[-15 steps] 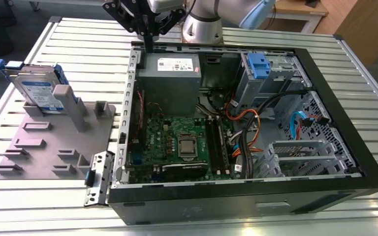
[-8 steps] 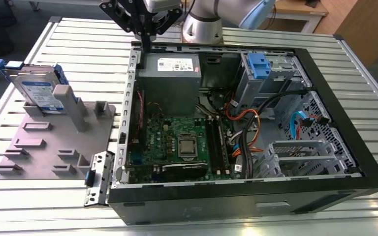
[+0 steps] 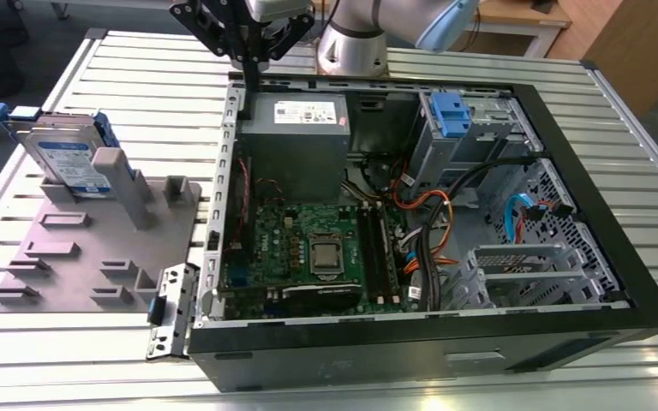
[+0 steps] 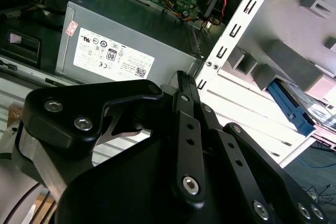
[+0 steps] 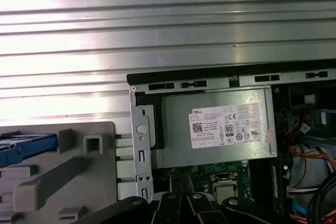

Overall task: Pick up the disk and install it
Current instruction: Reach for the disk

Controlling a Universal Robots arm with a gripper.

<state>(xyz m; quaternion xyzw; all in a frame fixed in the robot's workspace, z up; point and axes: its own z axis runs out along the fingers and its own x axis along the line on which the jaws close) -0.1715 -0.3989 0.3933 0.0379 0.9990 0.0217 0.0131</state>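
Silver disk in blue rails stood on edge at the far corner of the grey fixture, well off to the exterior view's left of the gripper. Long axis unclear. Gripper pointed down over the computer case edge beside the power supply, fingers together, empty.

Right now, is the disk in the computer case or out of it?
Out. The disk rests on edge in the gray holder, to the exterior view's left of the open computer case.
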